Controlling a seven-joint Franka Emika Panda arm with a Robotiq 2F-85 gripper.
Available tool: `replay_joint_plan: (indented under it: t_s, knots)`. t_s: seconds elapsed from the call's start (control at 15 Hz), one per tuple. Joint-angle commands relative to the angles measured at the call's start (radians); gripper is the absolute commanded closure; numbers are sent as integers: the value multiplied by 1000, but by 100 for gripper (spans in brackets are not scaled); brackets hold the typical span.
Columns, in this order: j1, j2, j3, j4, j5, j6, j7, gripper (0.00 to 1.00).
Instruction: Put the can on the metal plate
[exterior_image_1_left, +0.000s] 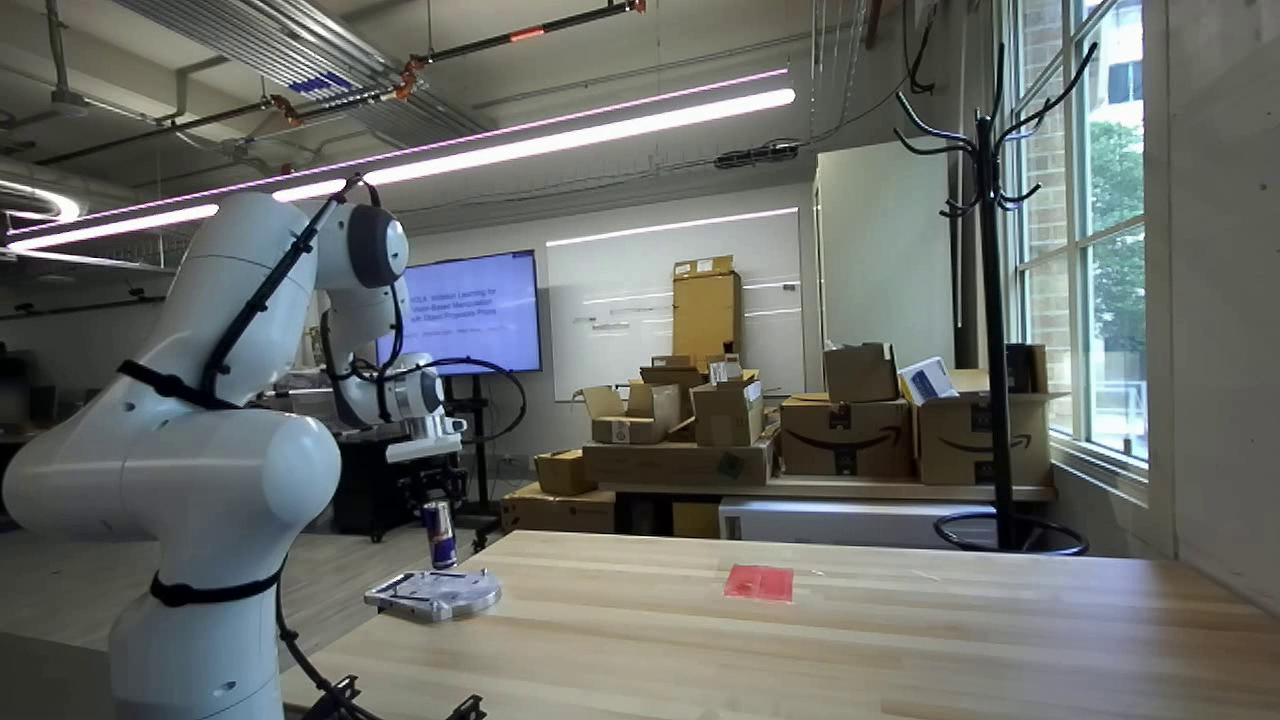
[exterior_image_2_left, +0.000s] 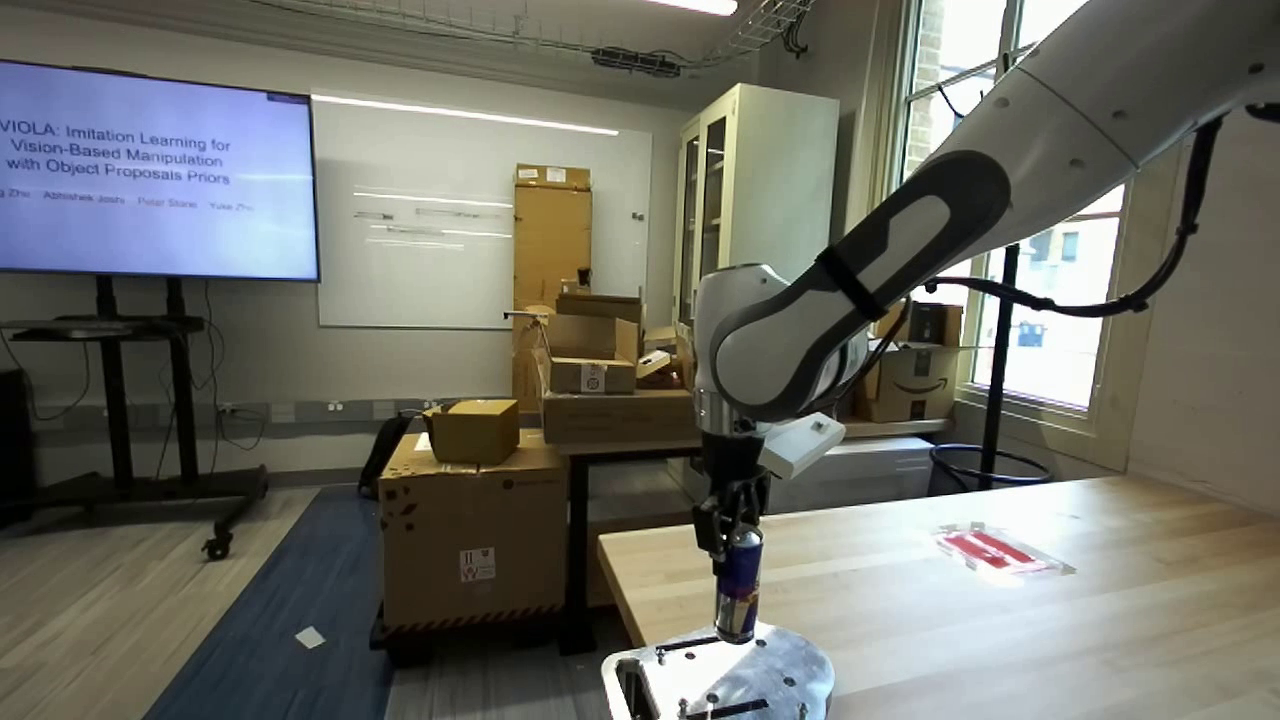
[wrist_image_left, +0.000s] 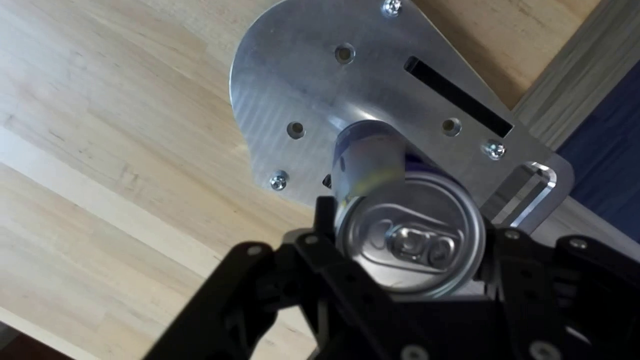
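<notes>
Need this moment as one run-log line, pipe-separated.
end effector: closed on can | can: near upright, over metal plate | contact with metal plate: cannot tell | release: not yet

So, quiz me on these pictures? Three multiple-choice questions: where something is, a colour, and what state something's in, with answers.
1. Where is the can?
A. On the floor
B. By the window
C. Over the metal plate

2. What colour is its lid?
A. Silver
B. Green
C. Red

3. What is the gripper doing?
A. Holding nothing
B. Gripping the can
C. Gripping the metal plate

1 C: the wrist view shows the metal plate beneath it.
2 A: the lid looks silvery there.
3 B: its fingers flank the can, which hangs from them in both exterior views.
</notes>
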Motion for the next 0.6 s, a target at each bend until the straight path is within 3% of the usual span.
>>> replay_joint_plan:
  t_s: [0.0,0.53]
  knots:
    - [-14,56,-5,94,6,-33,-17,67]
    - [-27,115,-19,140,16,-33,-17,67]
